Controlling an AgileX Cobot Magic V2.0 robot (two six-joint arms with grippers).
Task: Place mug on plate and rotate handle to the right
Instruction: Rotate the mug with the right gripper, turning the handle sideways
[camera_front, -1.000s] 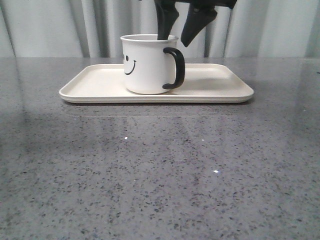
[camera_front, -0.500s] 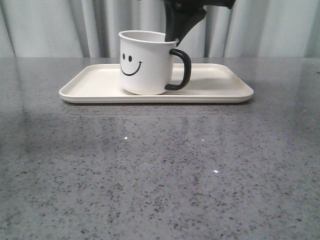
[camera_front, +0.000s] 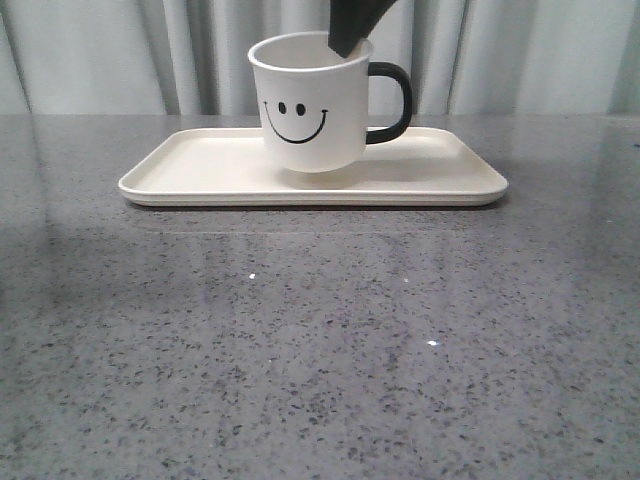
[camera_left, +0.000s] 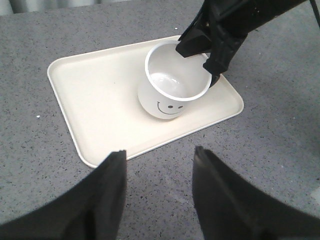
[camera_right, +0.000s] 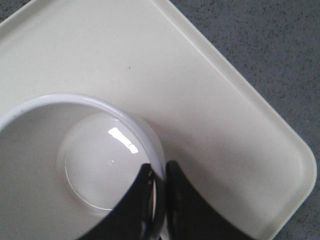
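Observation:
The white mug (camera_front: 312, 110) with a black smiley face hangs just above the cream plate (camera_front: 200, 165), slightly tilted. Its black handle (camera_front: 395, 100) points right in the front view. My right gripper (camera_front: 345, 42) is shut on the mug's rim near the handle, one finger inside and one outside, as the right wrist view (camera_right: 160, 175) shows. In the left wrist view the mug (camera_left: 172, 92) and the plate (camera_left: 95, 95) lie ahead, with the right arm (camera_left: 225, 25) over the mug. My left gripper (camera_left: 159, 152) is open and empty over the table, short of the plate's near edge.
A grey speckled table (camera_front: 320, 340) stretches in front of the plate. A pale curtain (camera_front: 100, 50) hangs behind the table.
The right gripper closed on the mug's rim, lifted it off the plate and turned it. The smiley now faces front and the handle has swung from front-right to the right.

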